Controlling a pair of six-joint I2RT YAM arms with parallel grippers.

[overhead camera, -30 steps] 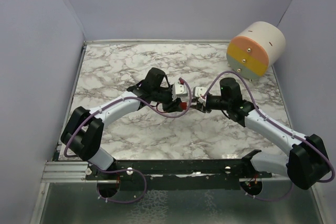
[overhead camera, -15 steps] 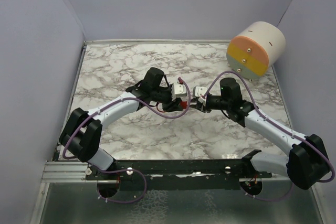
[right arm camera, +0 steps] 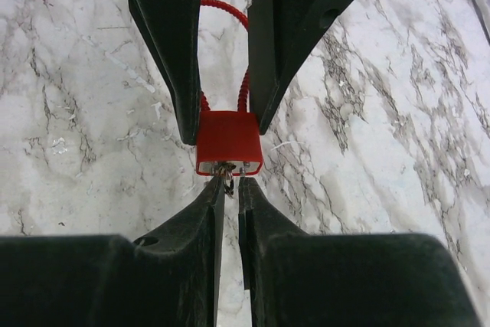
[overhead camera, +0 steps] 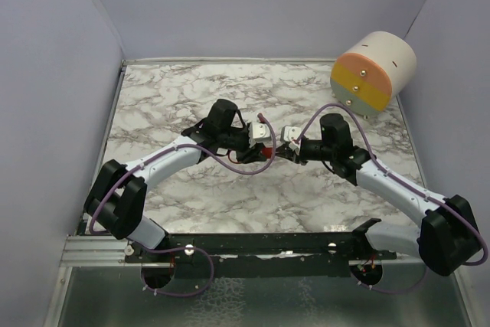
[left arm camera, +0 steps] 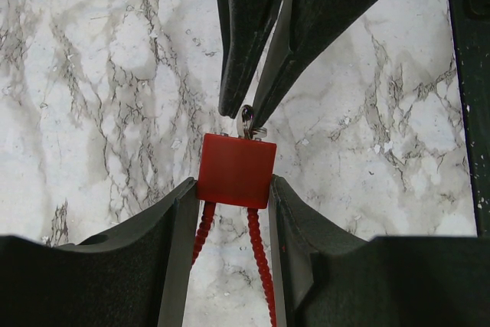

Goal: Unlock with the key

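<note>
Left wall (overhead camera: 53, 112) runs along the left edge of the marble table (overhead camera: 168, 97), with bare marble between it and the left arm (overhead camera: 164, 158). That arm reaches in from the near left toward mid-table. Left gripper (left arm camera: 233, 183) is clamped on the red padlock (left arm camera: 236, 170), one finger (left arm camera: 180, 227) flat on each side of the body, lock lifted off the marble. Red ribbed cable shackle (left arm camera: 260, 258) hangs back between those fingers. Padlock sits mid-table, roughly centered left to right, held between the two grippers. Key (left arm camera: 246, 119) sticks out of the lock face pointing away from the left gripper; its metal head is small, bit hidden. Right gripper (right arm camera: 230, 185) meets it head-on, fingers nearly together and closing on the key, tips just off the padlock face. Right arm (overhead camera: 383, 178) angles in from the near right. Open marble on the far and near sides of the joined grippers. Far right corner: an orange and yellow faced drum (overhead camera: 371, 74) on its side against the right wall, well apart from both grippers.
</note>
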